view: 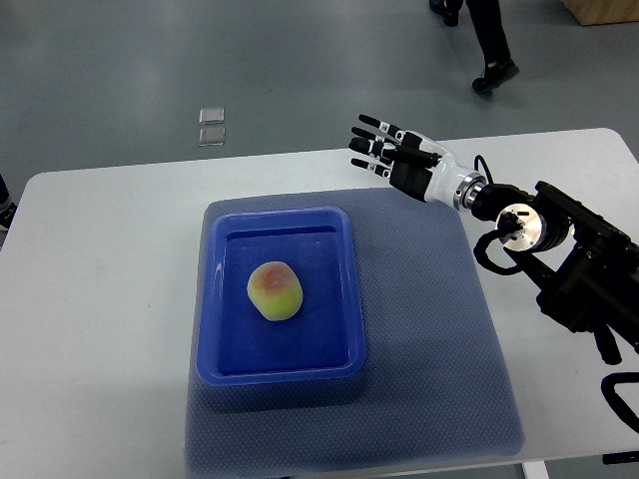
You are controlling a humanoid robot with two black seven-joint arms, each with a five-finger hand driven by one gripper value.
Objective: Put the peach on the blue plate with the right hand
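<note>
A yellow-green peach [275, 291] with a red blush lies in the middle of the blue plate [339, 299], a rectangular tray with raised walls. My right hand [384, 150] is above the table's far edge, up and to the right of the plate, well apart from the peach. Its fingers are spread and hold nothing. Its arm [559, 249] comes in from the right edge. The left arm is out of view.
The plate sits on a blue-grey mat [439, 349] on a white table [90, 299]. A small clear object [211, 126] lies on the grey floor beyond the table. A person's legs [491, 45] show at the top.
</note>
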